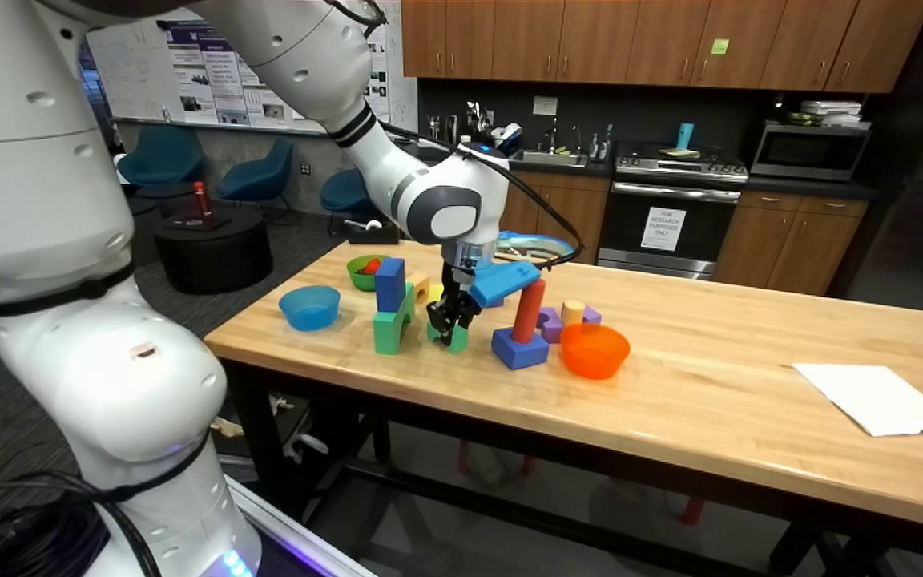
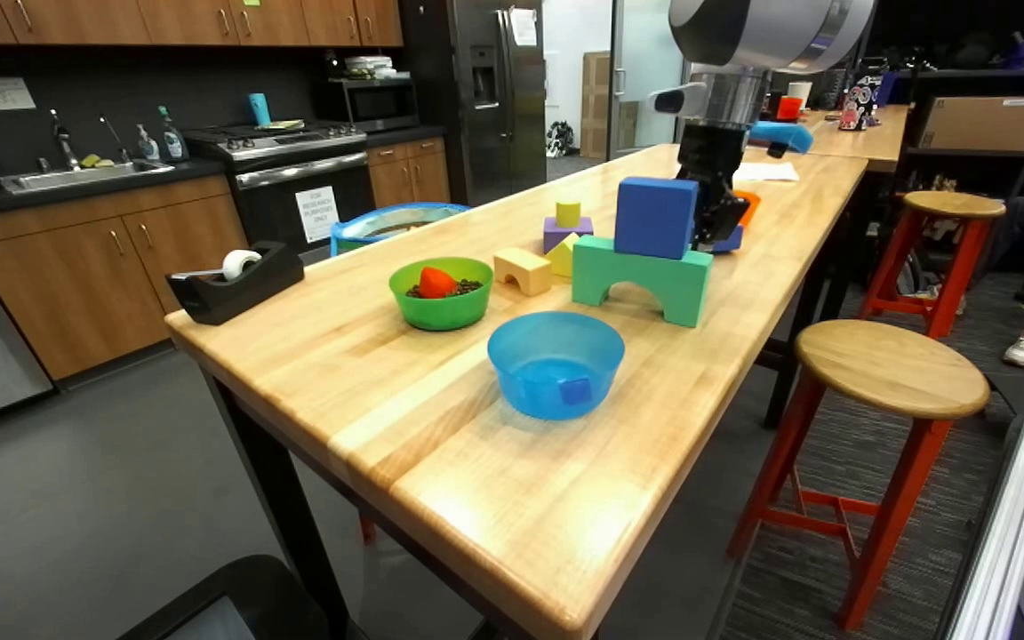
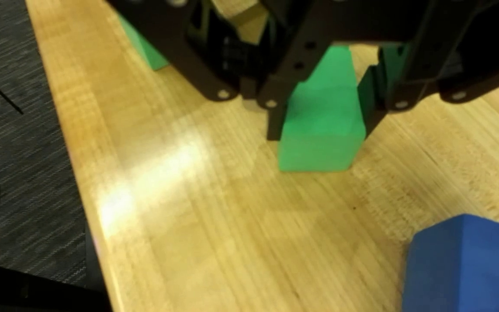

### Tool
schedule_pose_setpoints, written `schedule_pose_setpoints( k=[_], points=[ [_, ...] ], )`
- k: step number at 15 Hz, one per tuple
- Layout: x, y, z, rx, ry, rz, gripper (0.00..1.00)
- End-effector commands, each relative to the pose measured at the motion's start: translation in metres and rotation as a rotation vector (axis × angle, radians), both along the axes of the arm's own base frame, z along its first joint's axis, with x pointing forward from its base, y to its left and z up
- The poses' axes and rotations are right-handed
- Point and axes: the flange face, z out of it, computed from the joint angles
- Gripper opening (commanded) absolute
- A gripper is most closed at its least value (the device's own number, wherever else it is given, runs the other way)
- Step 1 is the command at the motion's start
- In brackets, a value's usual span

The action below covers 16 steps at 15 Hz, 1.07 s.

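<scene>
In the wrist view my gripper [image 3: 324,123] comes in from the top, its fingers [image 3: 277,123] pressed against both sides of a green block [image 3: 319,151] on the wooden table. An exterior view shows the gripper [image 1: 447,330] low over that green block [image 1: 459,340], which it partly covers. Beside it stands a green arch [image 1: 387,332] with a blue block [image 1: 390,284] on top. On the opposite side a red cylinder [image 1: 529,311] rests, slightly tilted in view, on a blue base block [image 1: 519,351]. That base block [image 3: 483,268] also shows in the wrist view's lower right corner.
Near the arch are a blue bowl [image 2: 556,356], a green bowl [image 2: 441,307] with a red item inside, and a tan arch [image 2: 523,269]. An orange bowl [image 1: 594,353] and purple blocks [image 1: 550,324] lie past the red cylinder. The table's edge [image 3: 65,134] runs close by.
</scene>
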Motion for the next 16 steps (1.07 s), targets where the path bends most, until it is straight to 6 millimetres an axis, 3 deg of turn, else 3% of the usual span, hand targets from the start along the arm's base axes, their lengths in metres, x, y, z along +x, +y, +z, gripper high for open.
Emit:
schedule_pose_setpoints(
  k=[1,5,8,16],
  points=[
    [-0.002,-0.001,0.010,-0.015,0.004,-0.016,0.16],
    [-0.008,-0.003,0.039,-0.032,-0.035,-0.089,0.16],
    [-0.014,0.008,0.066,-0.023,-0.087,-0.144,0.16],
    [-0.028,0.083,0.129,-0.078,-0.247,-0.217,0.16]
  ],
)
